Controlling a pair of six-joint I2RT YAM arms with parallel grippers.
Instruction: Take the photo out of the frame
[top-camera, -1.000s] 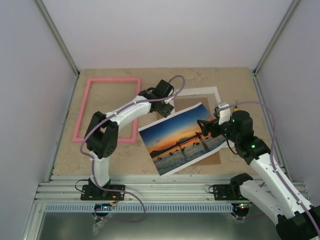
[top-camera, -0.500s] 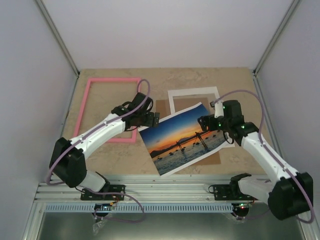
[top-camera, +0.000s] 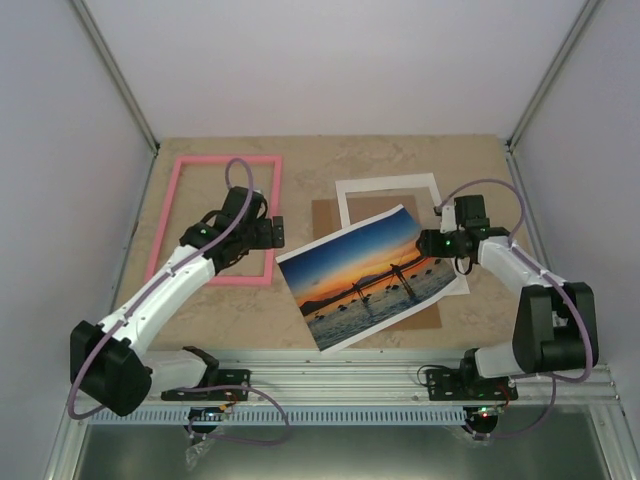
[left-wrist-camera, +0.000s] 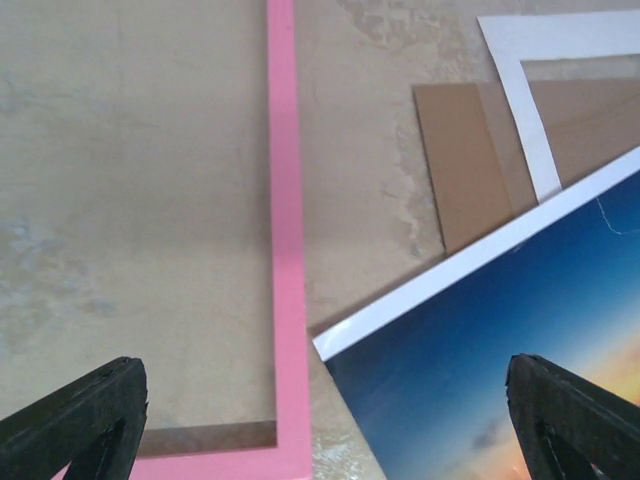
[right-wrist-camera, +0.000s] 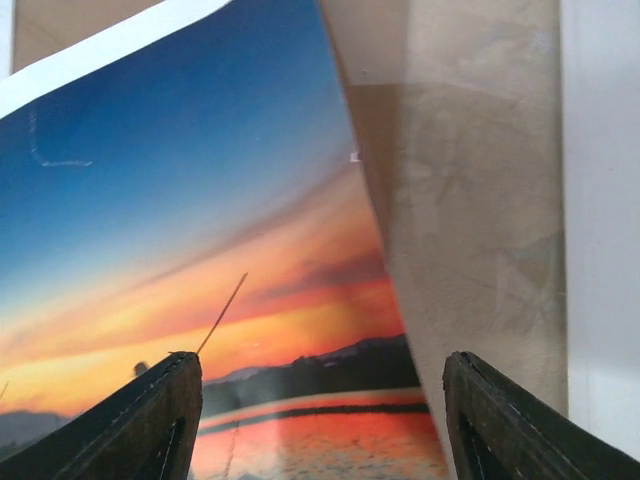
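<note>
- left claw (top-camera: 274, 230): jaws wide apart, nothing between; hanging over the frame's right rail, just beside the photo's upper-left corner, touching neither.
- right claw (top-camera: 425, 243): jaws apart, clamped on nothing; straddling the photo's right edge from above. Cannot tell if the tips touch the paper.
- photo (top-camera: 365, 275): out of the frame, face up, askew, mid-table between the two claws. Resting on top of the mat and board, lower-left corner on bare table.
- right edge of photo throwing a shadow in the right wrist view; judged slightly curled up there, not flat.
- frame (top-camera: 165, 215): pink, flat at left, bare table (top-camera: 420, 150) showing through the opening, so emptied. Apart from the photo by a narrow gap at the lower-right corner.
- mat (top-camera: 385, 186): white, lying behind and under the photo's top edge, partly covered.
- board (top-camera: 324, 215): brown, under mat and photo, peeking out at upper left and lower right.
- judged reason for layout: stack pulled apart and laid beside the frame, with the print on top of the loose parts.
- judged progress: goal looks met, photo clear of frame; at most a tidy or a retreat left.
- risk: right claw closing on the curled edge could crease the thin print or drag it.
</note>
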